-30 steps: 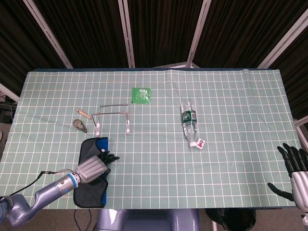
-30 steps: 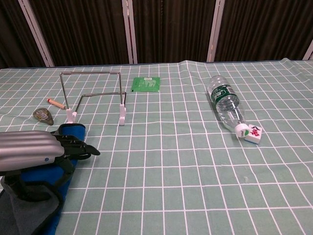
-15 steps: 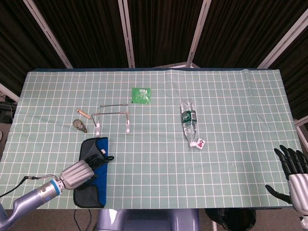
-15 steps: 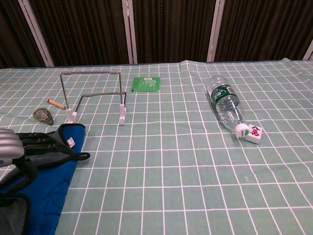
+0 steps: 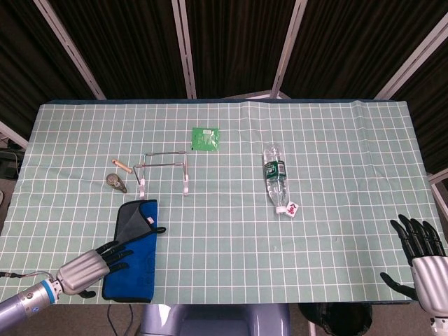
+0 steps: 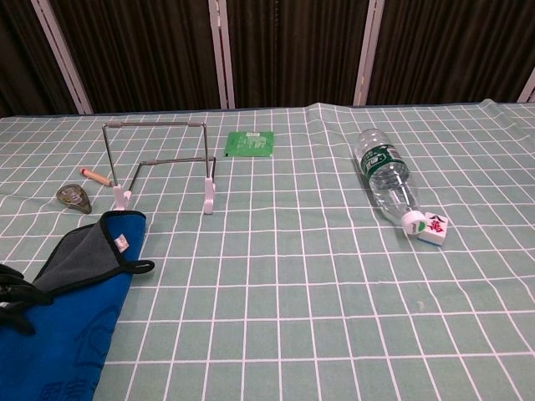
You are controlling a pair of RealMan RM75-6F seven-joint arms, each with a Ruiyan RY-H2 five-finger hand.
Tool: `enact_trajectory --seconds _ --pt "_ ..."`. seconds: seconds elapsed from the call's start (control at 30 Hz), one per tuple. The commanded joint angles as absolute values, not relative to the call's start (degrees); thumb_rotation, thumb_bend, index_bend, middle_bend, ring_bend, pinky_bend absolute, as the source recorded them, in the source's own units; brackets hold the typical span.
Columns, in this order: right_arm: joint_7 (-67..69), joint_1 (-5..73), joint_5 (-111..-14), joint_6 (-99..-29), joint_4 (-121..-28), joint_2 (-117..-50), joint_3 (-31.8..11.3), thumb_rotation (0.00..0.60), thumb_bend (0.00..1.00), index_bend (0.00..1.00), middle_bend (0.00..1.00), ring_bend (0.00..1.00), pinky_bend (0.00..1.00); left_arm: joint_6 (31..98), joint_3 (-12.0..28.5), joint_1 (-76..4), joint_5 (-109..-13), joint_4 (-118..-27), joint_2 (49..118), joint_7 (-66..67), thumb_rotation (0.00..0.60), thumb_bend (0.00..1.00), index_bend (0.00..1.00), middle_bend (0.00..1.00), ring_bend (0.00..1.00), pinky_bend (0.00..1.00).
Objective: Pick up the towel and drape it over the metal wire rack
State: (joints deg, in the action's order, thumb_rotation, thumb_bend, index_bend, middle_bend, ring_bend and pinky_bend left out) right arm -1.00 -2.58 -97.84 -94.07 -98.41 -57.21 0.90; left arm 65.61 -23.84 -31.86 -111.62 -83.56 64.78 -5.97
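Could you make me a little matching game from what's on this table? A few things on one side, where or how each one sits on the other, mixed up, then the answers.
Things:
1. towel
2. metal wire rack
3. water bottle
4. green packet

Descriptions:
A. lying on its side, cap toward the robot, next to a small white tile
B. flat on the cloth at the robot's near left, one corner folded back to show grey
C. standing upright with nothing hung on it
D. farthest from the robot, just beyond the rack

Pairs: 1-B, 2-C, 3-A, 4-D
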Motion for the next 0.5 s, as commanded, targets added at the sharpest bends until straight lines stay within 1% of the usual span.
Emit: enact_trajectory --seconds 0.03,0.17,0.3,0.43,0.5 --pt "-1.23 -2.63 -98.03 -94.17 -98.49 -57.27 0.97 0.6 0.0 0.0 0.0 0.0 0.0 69.56 -24.14 -30.57 -112.98 -83.18 63.65 -8.15 0.6 0.04 0.0 0.0 0.0 0.0" --pt "-1.35 -2.63 -98.17 -94.1 -98.61 -57.3 1.06 0.6 0.0 0.0 0.0 0.0 0.0 73.73 -23.22 -29.91 -113.48 -82.62 62.69 -11.34 0.6 0.04 0.0 0.0 0.0 0.0" --pt "-1.26 -2.7 -98.43 -94.37 -98.69 -57.23 1.09 0.6 0.0 0.0 0.0 0.0 0.0 75.48 -20.22 -30.38 -111.62 -83.66 62.36 -13.17 0.6 0.04 0.0 0.0 0.0 0.0" --pt "-1.03 -2.57 -98.17 -94.09 -98.59 -57.18 1.02 0.6 0.0 0.0 0.0 0.0 0.0 72.99 -16.2 -31.84 -108.3 -85.56 63.29 -10.3 0.6 0.11 0.01 0.0 0.0 0.0" --pt "-0.92 -2.45 -98.03 -93.87 -98.51 -57.19 0.97 0.6 0.0 0.0 0.0 0.0 0.0 70.0 -13.96 -32.91 -105.88 -86.48 64.48 -7.45 0.6 0.12 0.04 0.0 0.0 0.0"
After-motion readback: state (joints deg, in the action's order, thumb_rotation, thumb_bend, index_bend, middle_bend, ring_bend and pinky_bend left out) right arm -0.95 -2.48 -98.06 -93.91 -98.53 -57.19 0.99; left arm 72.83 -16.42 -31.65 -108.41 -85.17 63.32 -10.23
